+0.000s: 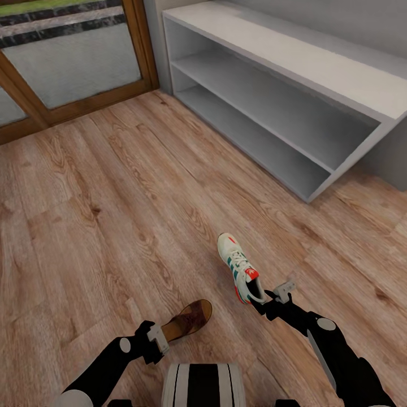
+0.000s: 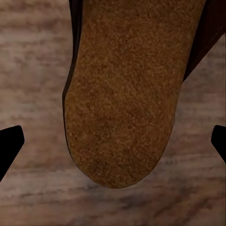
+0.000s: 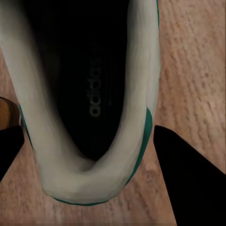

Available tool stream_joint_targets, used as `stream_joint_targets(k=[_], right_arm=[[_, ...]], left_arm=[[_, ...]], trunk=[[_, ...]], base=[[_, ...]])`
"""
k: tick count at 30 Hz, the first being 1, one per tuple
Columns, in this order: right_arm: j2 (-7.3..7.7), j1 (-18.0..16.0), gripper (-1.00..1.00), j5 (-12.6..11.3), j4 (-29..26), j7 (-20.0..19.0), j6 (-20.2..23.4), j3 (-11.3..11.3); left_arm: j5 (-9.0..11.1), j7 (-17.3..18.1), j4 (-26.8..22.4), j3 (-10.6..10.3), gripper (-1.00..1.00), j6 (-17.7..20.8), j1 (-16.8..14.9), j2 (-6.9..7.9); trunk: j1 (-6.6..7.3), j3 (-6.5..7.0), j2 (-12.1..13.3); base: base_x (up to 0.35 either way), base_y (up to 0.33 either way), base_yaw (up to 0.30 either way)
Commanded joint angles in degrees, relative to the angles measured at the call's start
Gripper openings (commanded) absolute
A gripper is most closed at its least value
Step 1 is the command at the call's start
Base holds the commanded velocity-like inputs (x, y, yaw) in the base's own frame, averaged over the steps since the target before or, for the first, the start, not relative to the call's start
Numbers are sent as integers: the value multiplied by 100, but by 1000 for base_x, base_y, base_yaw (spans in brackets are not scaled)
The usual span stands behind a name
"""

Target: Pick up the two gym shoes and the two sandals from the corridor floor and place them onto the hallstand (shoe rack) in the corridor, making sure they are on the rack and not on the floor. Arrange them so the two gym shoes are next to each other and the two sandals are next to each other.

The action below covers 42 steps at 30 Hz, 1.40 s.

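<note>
Just ahead of right gripper (image 1: 271,298): gym shoe (image 1: 239,267), off-white, green side stripes, red tongue tab and red sole edge, heel end toward gripper, toe pointing away toward hallstand (image 1: 339,73). Heel sits between the dark fingers; in right wrist view fingertips (image 3: 188,174) flank the heel collar of shoe (image 3: 89,108) on both sides, one close against its side, the other at the frame edge. Firm contact not clear, so cannot tell whether clamped on shoe or just straddling it. Dark insole with "adidas" lettering visible down inside the opening.

Just ahead of left gripper (image 1: 157,340): brown sandal (image 1: 189,320), rounded end away from gripper, near end at or under the fingers. In left wrist view, grainy brown footbed of sandal (image 2: 122,103) between two dark fingertips (image 2: 9,146) set wide apart at the frame edges, both clear of the sandal sides: released, spread wide, not gripping.

Shoe and sandal both low over or on corridor floor (image 1: 85,226), light wood-grain planks with knots; lifted or resting cannot be told. Sandal left of and nearer the robot than shoe, apart from it.

Well beyond both grippers: hallstand, pale grey, two long open shelf compartments, against the wall. Left of hallstand, wood-framed glass door (image 1: 68,68).
</note>
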<state>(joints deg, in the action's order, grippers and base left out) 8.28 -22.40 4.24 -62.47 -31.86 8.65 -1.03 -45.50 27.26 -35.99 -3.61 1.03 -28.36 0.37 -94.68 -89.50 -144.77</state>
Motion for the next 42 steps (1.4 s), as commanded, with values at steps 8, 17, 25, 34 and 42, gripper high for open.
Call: stream_joint_targets(k=[8, 17, 25, 34, 42], right_arm=[[-2, -2, -100, 33, -72, -31, 24, -7], [-2, -2, -100, 33, -141, -31, 28, -2], [-2, -2, -100, 33, -143, -31, 27, -2], [-2, -2, -100, 31, -143, -31, 24, -2], [-2, -2, -100, 6, -681, -31, 29, -3]], left_arm=[[-31, 16, -19, -17, 100, 11, -3, -2], [-29, 16, -17, -17, 100, 11, -3, -2], [-29, 16, -22, -17, 100, 11, -3, -2], [-37, 16, -40, -17, 100, 11, -3, -2], [-38, 16, -116, -17, 100, 17, -3, -41]], trunk=[[-4, -50, -4], [-9, -94, -7], [-14, -138, -10], [-14, -138, -10], [-14, -138, -10]], base=[[0, 0, 0], [0, 0, 0], [0, 0, 0], [0, 0, 0], [0, 0, 0]])
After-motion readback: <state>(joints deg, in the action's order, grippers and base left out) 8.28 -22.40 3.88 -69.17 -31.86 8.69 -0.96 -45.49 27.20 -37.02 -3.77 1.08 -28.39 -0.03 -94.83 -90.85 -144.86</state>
